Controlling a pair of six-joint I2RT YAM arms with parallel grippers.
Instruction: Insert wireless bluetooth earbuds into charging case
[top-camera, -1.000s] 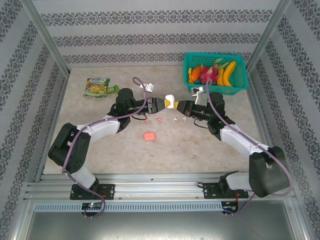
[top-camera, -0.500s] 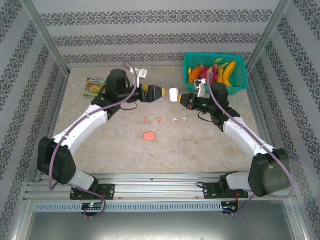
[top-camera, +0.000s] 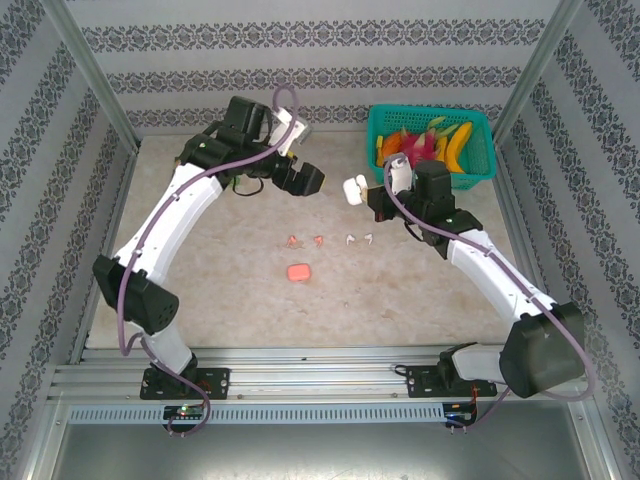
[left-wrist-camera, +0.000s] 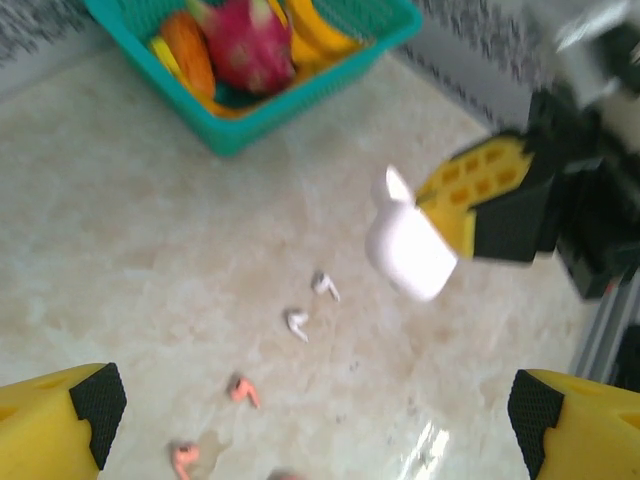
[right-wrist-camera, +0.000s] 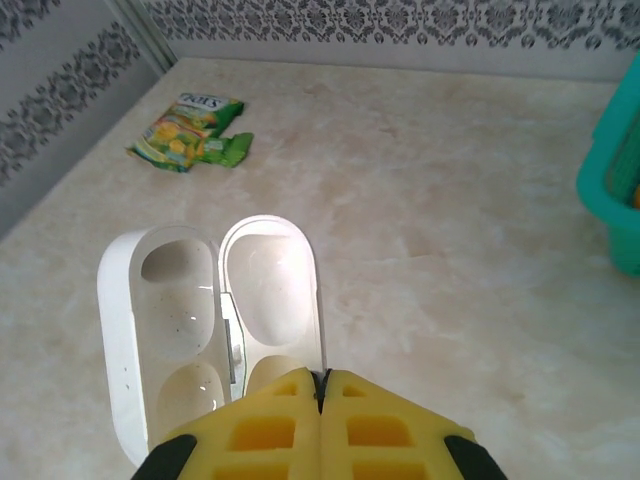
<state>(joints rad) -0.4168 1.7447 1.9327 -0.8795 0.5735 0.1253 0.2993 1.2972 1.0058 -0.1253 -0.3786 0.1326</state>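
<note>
Bench (top-camera: 420, 290): pale marbled top.
Basket (top-camera: 470, 180): teal, holding fruit, far right corner.
Left tool (top-camera: 308, 182): released, fingers spread wide, raised, grasping nothing.
Right tool (right-wrist-camera: 322, 385): clenched on the white case, held above the bench.
Snack packet (right-wrist-camera: 187, 130): green, far left.
White case (right-wrist-camera: 215, 310): lid flipped back, both halves empty.
Pink case (top-camera: 297, 272): on the bench, near the earbuds.
Pink earbuds (top-camera: 292, 241): two, mid-bench.
White earbuds (top-camera: 349, 240): two, just right of the pink pair.

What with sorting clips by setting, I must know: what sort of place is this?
Likely a robot test booth: metal frame posts, wallpapered panels on three sides, and two arms bolted to a rail at the table edge.
</note>
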